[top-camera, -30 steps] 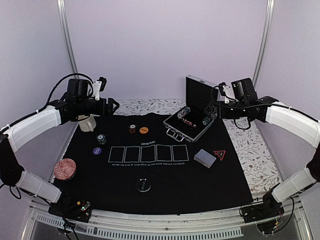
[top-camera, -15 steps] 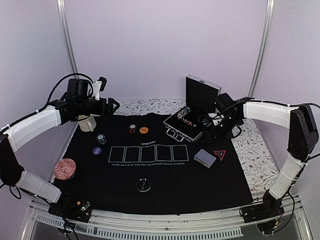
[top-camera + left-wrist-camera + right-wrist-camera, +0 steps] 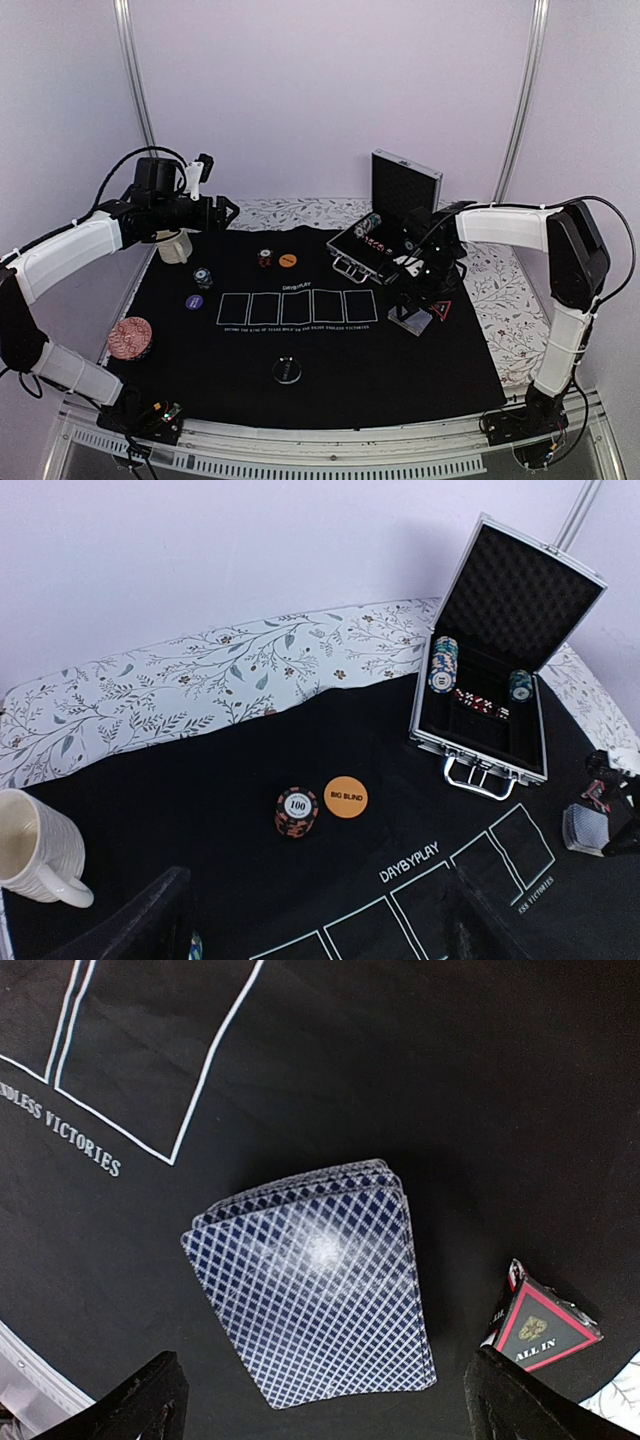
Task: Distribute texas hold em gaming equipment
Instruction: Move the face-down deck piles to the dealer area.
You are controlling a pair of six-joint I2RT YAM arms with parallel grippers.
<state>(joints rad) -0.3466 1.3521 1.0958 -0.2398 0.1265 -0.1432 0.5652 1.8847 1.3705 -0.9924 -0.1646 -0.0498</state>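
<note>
Right claw (image 3: 418,296) over the deck of cards (image 3: 315,1300), right half of the black mat (image 3: 250,385).

The deck lies flat and face down, just right of the row of printed card outlines (image 3: 297,307) and nearer than the open case (image 3: 385,245). The claw hangs directly above it, released and grasping nothing. In the right wrist view its two fingers (image 3: 150,1400) stand at either side of the deck with the cards centred in the gap between them. No contact can be made out.

The deck is turned askew to the line joining the fingers, so its side edges run slanted across the gap rather than square to it. Its far edge is slightly fanned. Which pair of edges is the longer cannot be told from this foreshortened view. A straight descent would probably bring the fingers down on opposite sides of the deck; a small wrist turn may be needed to meet the edges squarely.

The triangle marker (image 3: 540,1332) lies just beside the deck on its right, close to one finger's path, and might be nudged.

The left claw (image 3: 228,210) is likewise released and empty, raised at the far left near the mug (image 3: 30,850), well apart from the deck. The right arm is plainly the nearer.
</note>
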